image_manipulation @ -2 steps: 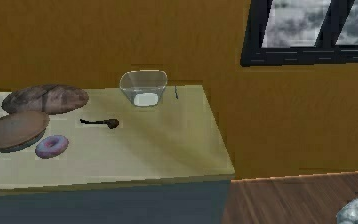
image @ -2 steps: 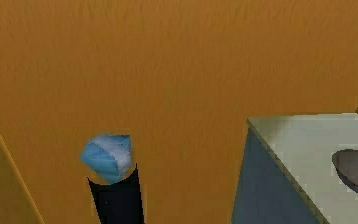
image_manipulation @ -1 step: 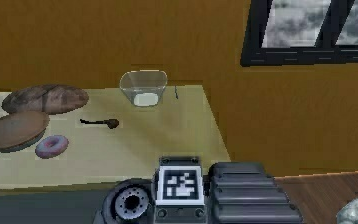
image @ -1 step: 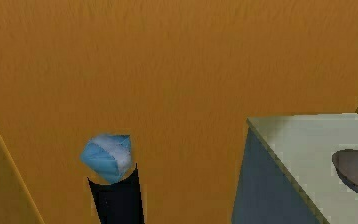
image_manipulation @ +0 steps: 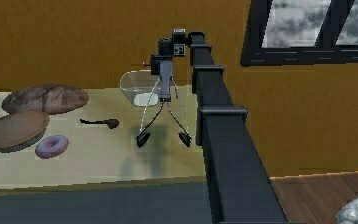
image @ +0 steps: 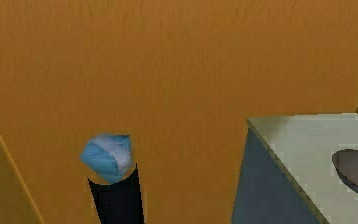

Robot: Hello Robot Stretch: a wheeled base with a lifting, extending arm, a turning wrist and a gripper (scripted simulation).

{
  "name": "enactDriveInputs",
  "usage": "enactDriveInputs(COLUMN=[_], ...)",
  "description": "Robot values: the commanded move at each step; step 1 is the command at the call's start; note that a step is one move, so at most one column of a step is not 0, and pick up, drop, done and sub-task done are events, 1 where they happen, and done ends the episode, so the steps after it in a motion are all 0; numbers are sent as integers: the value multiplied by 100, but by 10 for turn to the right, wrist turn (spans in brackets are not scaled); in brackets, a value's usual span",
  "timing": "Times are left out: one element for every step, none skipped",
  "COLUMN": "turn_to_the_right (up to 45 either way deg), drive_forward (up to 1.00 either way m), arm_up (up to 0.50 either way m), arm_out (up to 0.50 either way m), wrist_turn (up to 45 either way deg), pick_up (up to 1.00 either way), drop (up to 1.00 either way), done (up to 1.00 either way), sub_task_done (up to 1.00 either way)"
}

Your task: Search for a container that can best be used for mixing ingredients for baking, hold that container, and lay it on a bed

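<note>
Grab step: gripper [image_manipulation: 163, 138] near clear bowl [image_manipulation: 137, 88] on table [image_manipulation: 97, 160]. Can't tell if holding anything tbh. Next: secure bowl, lift clear.

Arm [image_manipulation: 223, 130]: near-black square bar built of stepped box sections, each a little slimmer than the last toward the jaws. Top edges show a dull grey sheen.

White square [image_manipulation: 181, 34]: one, small, with black marks, at the bar's far end just behind the jaws.

Gripper [image_manipulation: 163, 140]: dark, blocky body, same near-black as the bar.

Fingers [image_manipulation: 147, 128]: two thin pale-grey rods running out from the body, each ending in a small dark pad.
</note>
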Motion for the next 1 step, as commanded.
enactDriveInputs(turn_to_the_right=[0], drive_forward=[0], arm_up=[0], arm_out=[0], wrist_turn=[450], pick_up=[0], drop=[0], done=[0], sub_task_done=[0])
